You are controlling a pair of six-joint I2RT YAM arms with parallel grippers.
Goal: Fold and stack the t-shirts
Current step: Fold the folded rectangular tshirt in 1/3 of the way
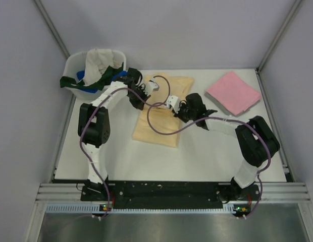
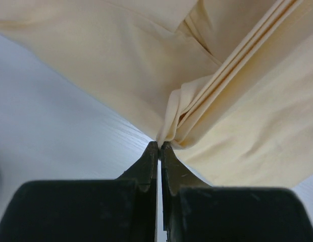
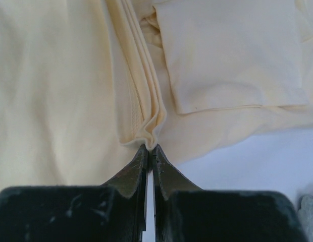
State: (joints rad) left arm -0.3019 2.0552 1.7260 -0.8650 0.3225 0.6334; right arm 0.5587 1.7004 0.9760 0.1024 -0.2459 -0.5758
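Peach-yellow t-shirt (image 1: 161, 121), pinched at two edges.
Spread at the middle of the surface (image 1: 121, 156). One bunched edge fold is clamped by the left fingers (image 2: 156, 149), another by the right fingers (image 3: 146, 151), both pairs fully closed. A folded pink t-shirt (image 1: 233, 92) is seen at the far right corner.

peach-yellow t-shirt (image 2: 121, 65): soft cloth, matt, fine even weave; smooth on the flat panels, ridged along the stitched hems.
pink t-shirt (image 1: 232, 93): cloth, matt, flat and smooth.
cream-white shirt (image 1: 98, 59): cloth, matt, rumpled.
dark green shirt (image 1: 68, 81): cloth, matt.
my left fingers (image 2: 144, 169): black, hard, plastic by the look; smooth, dull sheen.
my right fingers (image 3: 131, 174): same black material; I note pale scuffs and specks on the block behind them.
table (image 2: 60, 126): white, matt, faint fine grain.
tub (image 1: 73, 65): white plastic, smooth, slight gloss.
rail (image 1: 55, 194): bare metal, ribbed, satin.
walls (image 1: 171, 30): pale grey panels, matt, smooth.
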